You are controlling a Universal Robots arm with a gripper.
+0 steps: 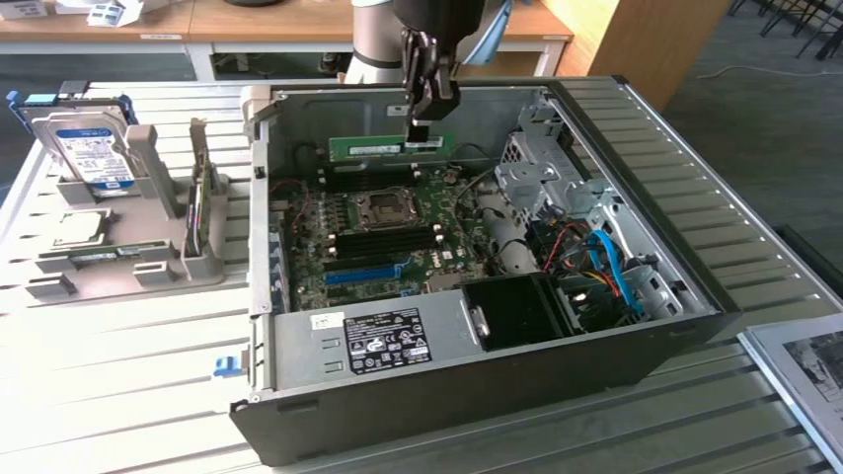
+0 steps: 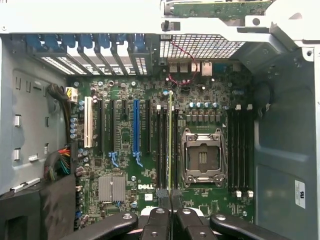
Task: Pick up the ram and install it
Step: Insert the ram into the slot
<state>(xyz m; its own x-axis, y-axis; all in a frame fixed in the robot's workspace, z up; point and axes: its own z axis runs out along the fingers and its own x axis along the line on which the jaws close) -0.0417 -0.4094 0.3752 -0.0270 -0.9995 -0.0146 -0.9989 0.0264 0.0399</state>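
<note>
End effector (image 1: 421,136) closed on ram (image 1: 391,148), pinching top edge near the stick's end toward exterior view's right. Ram held level, long edge horizontal, inside open computer case (image 1: 665,212), toward far wall, above motherboard (image 1: 382,242) and not seated. Wrist view: ram (image 2: 170,145) seen edge-on, thin green line between end effector (image 2: 170,202) fingers, running along black memory slots (image 2: 163,150) beside CPU socket (image 2: 202,157). Hard drive (image 1: 90,158) upright in grey holder (image 1: 145,247) on table (image 1: 118,385), exterior view's left of case.
</note>
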